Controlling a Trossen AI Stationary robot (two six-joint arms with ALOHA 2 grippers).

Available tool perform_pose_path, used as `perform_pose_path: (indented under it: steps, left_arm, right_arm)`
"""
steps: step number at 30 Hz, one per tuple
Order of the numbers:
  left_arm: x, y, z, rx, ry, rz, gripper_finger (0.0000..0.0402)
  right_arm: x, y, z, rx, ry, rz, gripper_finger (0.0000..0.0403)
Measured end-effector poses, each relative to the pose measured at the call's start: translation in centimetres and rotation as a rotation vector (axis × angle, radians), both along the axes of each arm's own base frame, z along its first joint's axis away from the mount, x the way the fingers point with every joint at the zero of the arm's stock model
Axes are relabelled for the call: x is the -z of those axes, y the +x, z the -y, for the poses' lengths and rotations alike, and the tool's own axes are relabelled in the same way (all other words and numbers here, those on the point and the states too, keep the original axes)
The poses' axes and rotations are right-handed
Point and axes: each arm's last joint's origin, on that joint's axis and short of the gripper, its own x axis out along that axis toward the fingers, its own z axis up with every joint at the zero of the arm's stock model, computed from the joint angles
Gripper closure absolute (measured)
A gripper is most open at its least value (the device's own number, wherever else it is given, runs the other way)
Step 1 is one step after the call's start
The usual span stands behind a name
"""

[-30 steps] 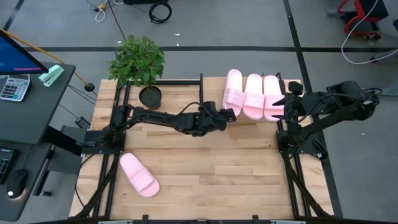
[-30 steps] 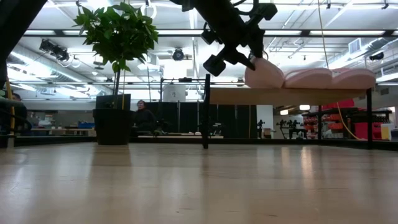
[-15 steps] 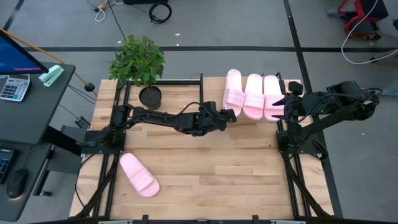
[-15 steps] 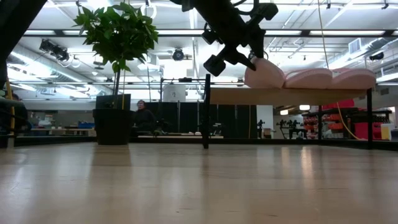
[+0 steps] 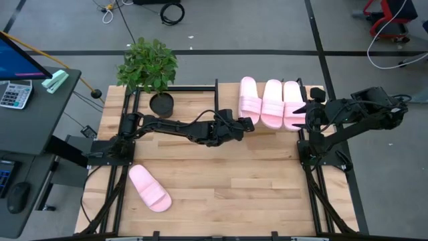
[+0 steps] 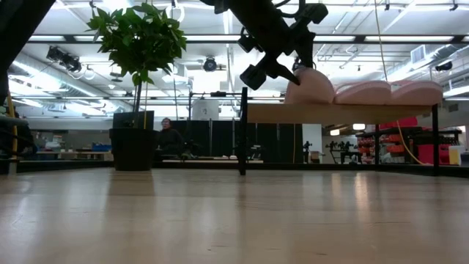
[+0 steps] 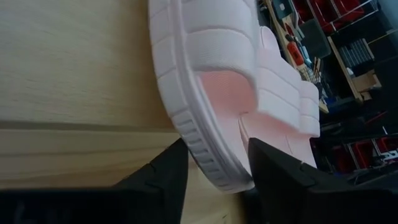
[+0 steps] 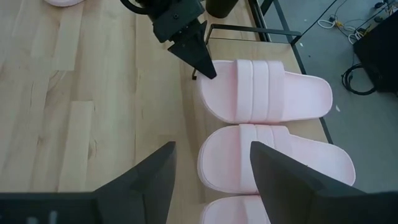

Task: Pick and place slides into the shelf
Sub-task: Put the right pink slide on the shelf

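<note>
**Third slide set on the shelf, one left on the table**

Near the table's front-left corner, one pink slide (image 5: pixel 149 188) lies alone on the bare wood. Mid-table, the left gripper (image 5: pixel 245 124) is opening its fingers at the heel end of the leftmost slide (image 5: pixel 249 99). Three slides sit side by side on the shelf (image 6: pixel 337 112) at the table's back edge. The right gripper (image 5: pixel 300 109), fingers apart, waits at the shelf's right end. Risk: pulling away before releasing would likely drag the slide off the shelf's front edge or nudge its neighbour (image 5: pixel 271 103).
</note>
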Motion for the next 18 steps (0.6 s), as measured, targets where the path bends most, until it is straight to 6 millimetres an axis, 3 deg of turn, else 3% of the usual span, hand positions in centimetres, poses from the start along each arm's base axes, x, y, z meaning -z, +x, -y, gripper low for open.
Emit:
perform_pose_path:
  steps: [8,18]
  left_arm:
    - [0.14,-0.05,0.0,0.0,-0.004,-0.01,0.0176]
    - [0.22,0.01,0.12,0.043,-0.033,-0.014,0.0146]
  right_arm:
    - [0.0,0.0,0.0,0.0,0.0,0.0,0.019]
    - [0.01,0.01,0.0,0.0,0.0,0.0,0.019]
